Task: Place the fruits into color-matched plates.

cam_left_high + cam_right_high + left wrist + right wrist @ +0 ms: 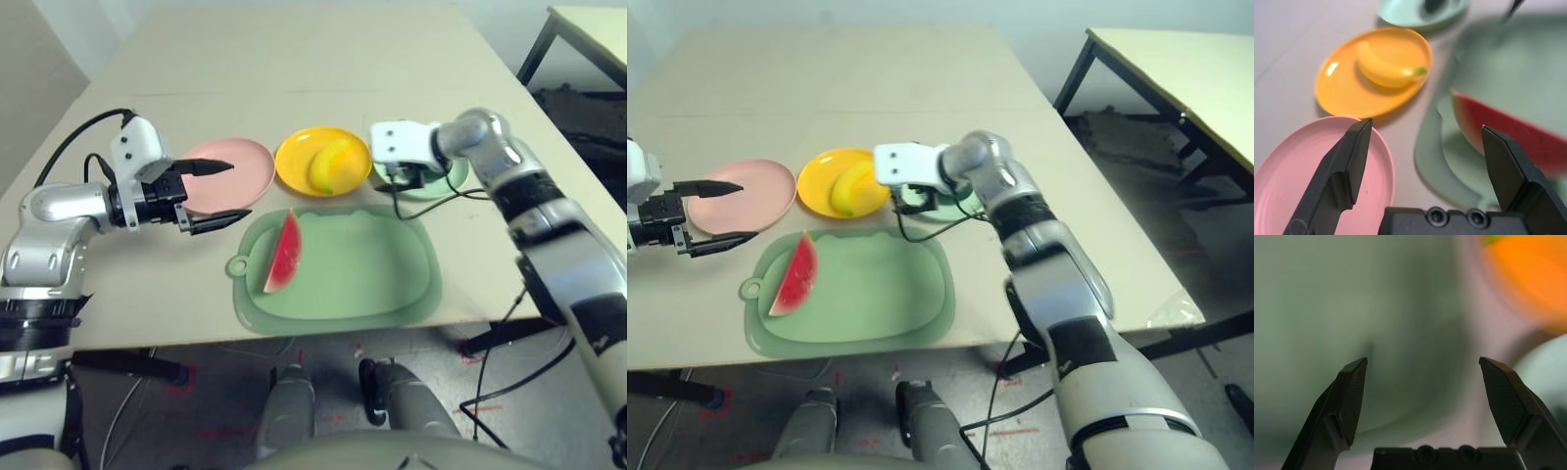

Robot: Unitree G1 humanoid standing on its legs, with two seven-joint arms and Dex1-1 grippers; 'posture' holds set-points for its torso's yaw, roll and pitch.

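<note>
the left tool (208, 195) hangs wide open, empty, by the bare pink plate (240, 168). the watermelon (285, 251) lies on the mat (377, 274), unplaced. the banana (331, 164) sits in the orange plate (294, 155): done. the right tool (1422, 396), wide open, hides most of the green plate (453, 174); a dark blur in it could be the avocado (1433, 5).

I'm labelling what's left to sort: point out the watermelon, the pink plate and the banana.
watermelon (284, 257), left eye view, on its red flesh.
pink plate (245, 166), left eye view, on bare inner surface.
banana (331, 163), left eye view, mid-body.
</note>
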